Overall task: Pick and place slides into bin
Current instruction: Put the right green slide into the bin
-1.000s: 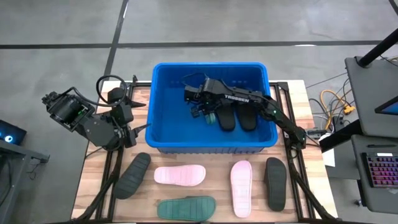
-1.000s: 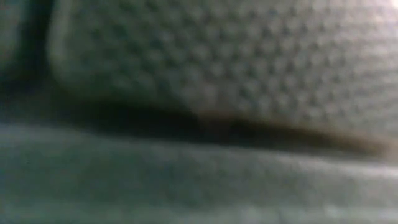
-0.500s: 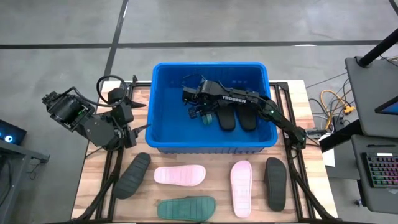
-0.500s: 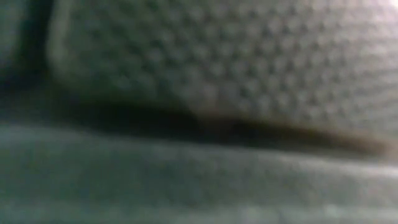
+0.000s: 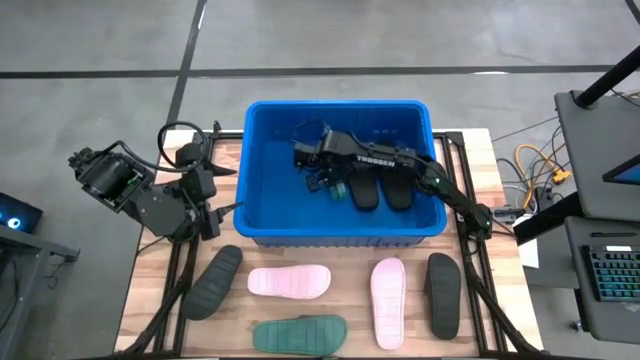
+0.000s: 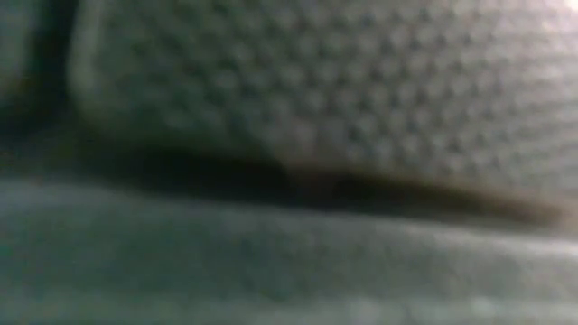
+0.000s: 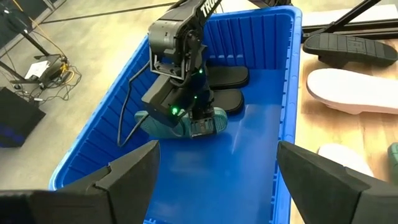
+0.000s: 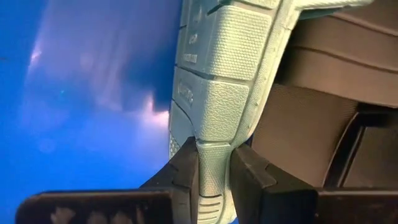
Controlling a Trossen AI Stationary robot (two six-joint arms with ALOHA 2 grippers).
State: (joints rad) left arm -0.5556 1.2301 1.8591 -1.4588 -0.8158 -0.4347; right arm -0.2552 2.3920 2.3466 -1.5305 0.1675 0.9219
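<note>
Right gripper (image 5: 328,183) barely shifting since a second ago, jaws narrowly pinching the textured dark green slide (image 8: 217,93) inside the bin (image 5: 262,140), bare blue floor beside them, left gripper (image 7: 214,180) gaping wide.

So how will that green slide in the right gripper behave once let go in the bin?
Probably stiff: the green slide keeps its shape pinched at one edge by the right gripper. Its textured rubber suggests little sliding on the bin floor. It should flop flat.
</note>
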